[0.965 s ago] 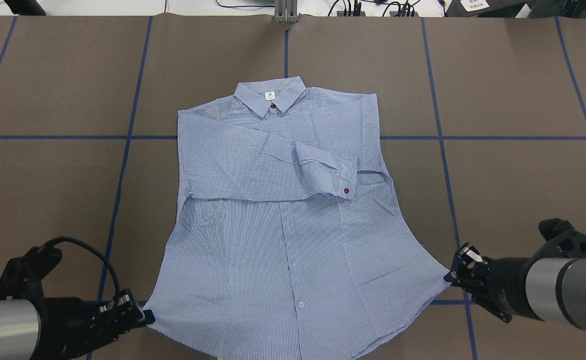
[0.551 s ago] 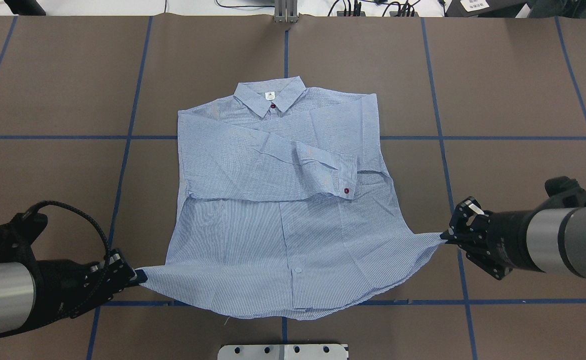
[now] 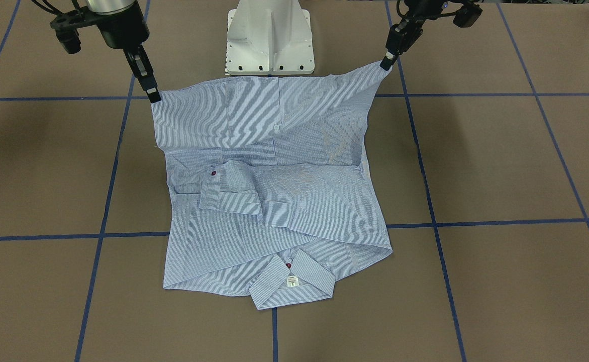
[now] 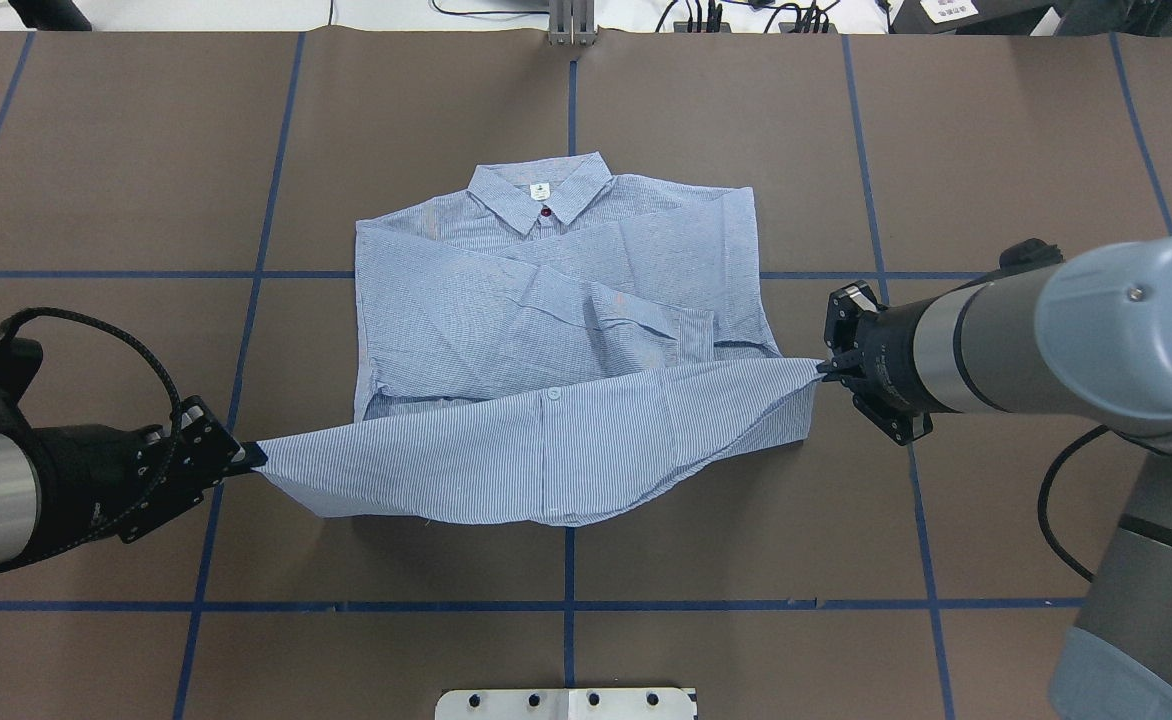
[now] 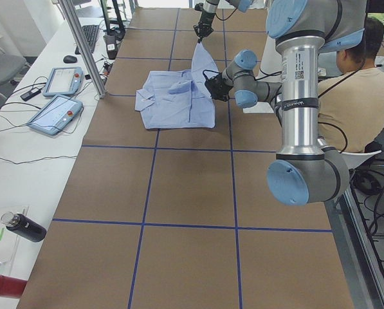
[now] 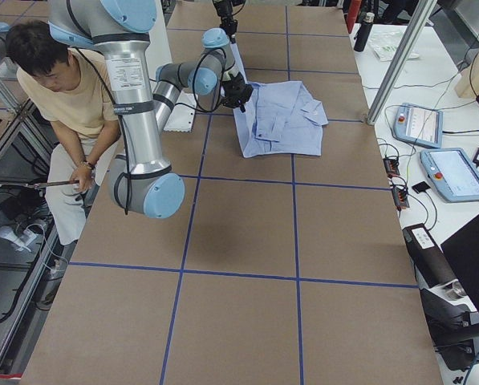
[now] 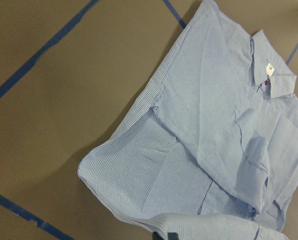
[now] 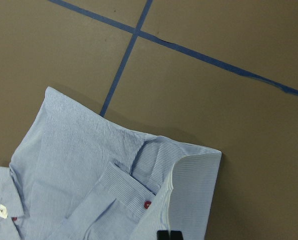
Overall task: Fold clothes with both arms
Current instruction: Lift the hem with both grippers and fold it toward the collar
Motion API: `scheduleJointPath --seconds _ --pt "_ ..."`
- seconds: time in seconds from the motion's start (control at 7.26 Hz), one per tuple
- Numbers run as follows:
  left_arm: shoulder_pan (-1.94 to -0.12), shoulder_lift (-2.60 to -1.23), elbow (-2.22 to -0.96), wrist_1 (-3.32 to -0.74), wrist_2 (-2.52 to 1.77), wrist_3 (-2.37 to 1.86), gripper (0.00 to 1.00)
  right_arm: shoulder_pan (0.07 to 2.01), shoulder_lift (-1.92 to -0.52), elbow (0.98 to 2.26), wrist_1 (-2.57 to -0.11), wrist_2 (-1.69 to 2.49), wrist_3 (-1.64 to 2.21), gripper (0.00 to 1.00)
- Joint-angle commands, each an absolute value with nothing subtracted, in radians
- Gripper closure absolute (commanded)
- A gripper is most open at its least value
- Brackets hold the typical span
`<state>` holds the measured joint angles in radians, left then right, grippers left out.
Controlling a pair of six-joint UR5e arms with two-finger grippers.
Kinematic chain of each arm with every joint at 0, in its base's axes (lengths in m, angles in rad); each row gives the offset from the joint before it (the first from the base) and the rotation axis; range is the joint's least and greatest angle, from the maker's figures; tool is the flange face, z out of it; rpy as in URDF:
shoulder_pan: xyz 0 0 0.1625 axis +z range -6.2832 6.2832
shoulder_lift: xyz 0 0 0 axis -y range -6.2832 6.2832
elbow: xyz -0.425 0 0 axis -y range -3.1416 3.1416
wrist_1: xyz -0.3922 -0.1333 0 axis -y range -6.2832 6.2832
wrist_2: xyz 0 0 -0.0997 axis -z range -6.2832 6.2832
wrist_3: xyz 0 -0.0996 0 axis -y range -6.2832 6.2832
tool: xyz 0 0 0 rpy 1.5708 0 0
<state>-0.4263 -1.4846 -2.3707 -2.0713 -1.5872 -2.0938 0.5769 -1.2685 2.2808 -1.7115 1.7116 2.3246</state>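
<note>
Nearest the robot, the black two-finger left claw is clamped on one bottom corner of the light blue, white-pinstriped, long-sleeved collared shirt. The black two-finger right claw is clamped on the other bottom corner and sits a little farther from the robot than the left one. Between them the hem hangs stretched in the air above the brown paper-covered tabletop, which is marked with blue tape lines. The shirt's lower part rises from the tabletop as a slanted panel.

Beyond that panel the rest of the shirt lies flat, front up, with both sleeves folded across the chest. One cuff with a dark red button rests on top.

Farthest away, well apart from both claws, lies the collar with its small white neck label.
</note>
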Motion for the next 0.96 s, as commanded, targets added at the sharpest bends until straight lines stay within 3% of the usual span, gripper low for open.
scheduleJointPath --seconds 0.0,0.28,0.55,0.83 --pt "-0.500 -1.598 -2.231 -2.071 -1.586 -2.051 1.00 0.642 -1.230 2.182 -1.721 1.709 2.219 1.00" --pt "-0.569 -1.730 -2.070 -2.072 -1.585 -1.989 1.00 0.672 -1.160 2.036 -1.720 1.712 2.159 1.00" --pt "-0.626 -1.869 -1.865 -2.085 -1.580 -1.907 1.00 0.710 -1.147 1.877 -1.509 1.712 2.134 1.00" --pt "-0.673 -1.924 -1.693 -2.187 -1.578 -1.862 1.00 0.748 -1.022 1.708 -1.471 1.717 2.102 1.00"
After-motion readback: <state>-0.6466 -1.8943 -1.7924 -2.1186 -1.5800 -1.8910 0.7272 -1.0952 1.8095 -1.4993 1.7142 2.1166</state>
